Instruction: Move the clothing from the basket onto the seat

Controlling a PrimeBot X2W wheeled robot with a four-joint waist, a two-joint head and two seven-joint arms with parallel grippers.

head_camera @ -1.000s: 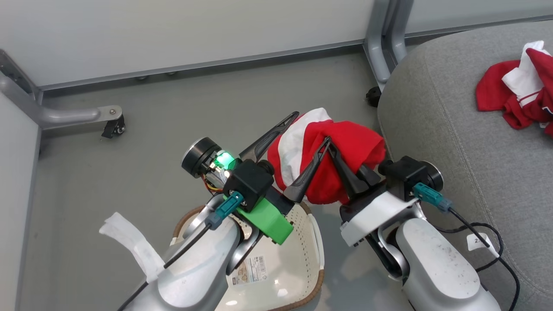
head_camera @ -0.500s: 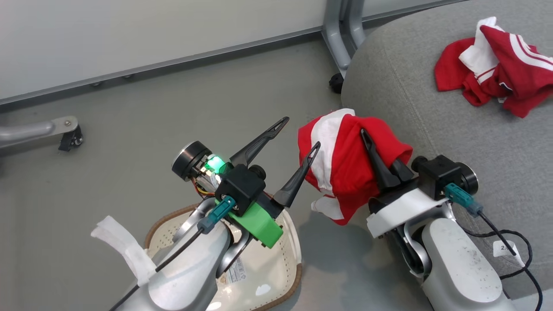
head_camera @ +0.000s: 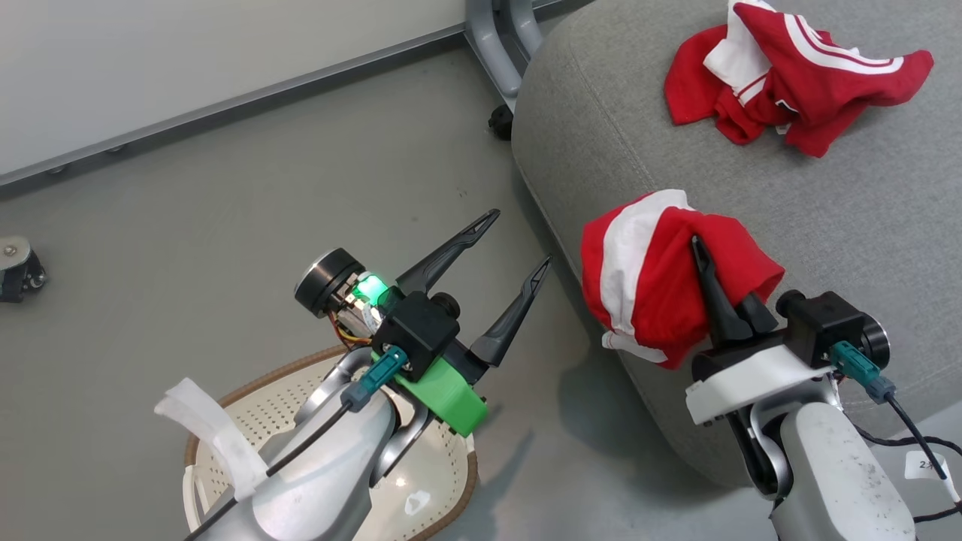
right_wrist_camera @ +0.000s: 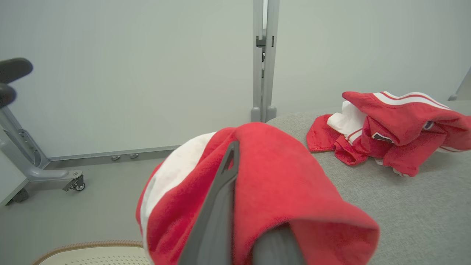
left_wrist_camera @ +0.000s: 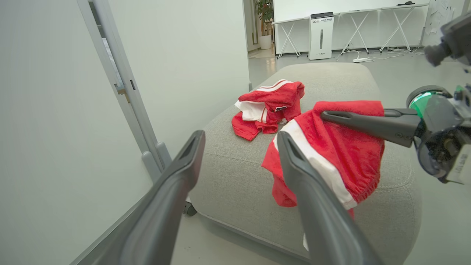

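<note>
The red thin-fabric garment with a white band point(head_camera: 654, 278) had moved from over the floor to the near left edge of the grey upholstered seat point(head_camera: 827, 210). The right claw point(head_camera: 706, 263) pinched it, and the left claw point(head_camera: 521, 237) stood spread and clear. The cream perforated basket point(head_camera: 248, 379), lower left, looked empty (an arm hid part), so only the drop remained. The garment was bunched up, with the loose hem at the bottom.
</note>
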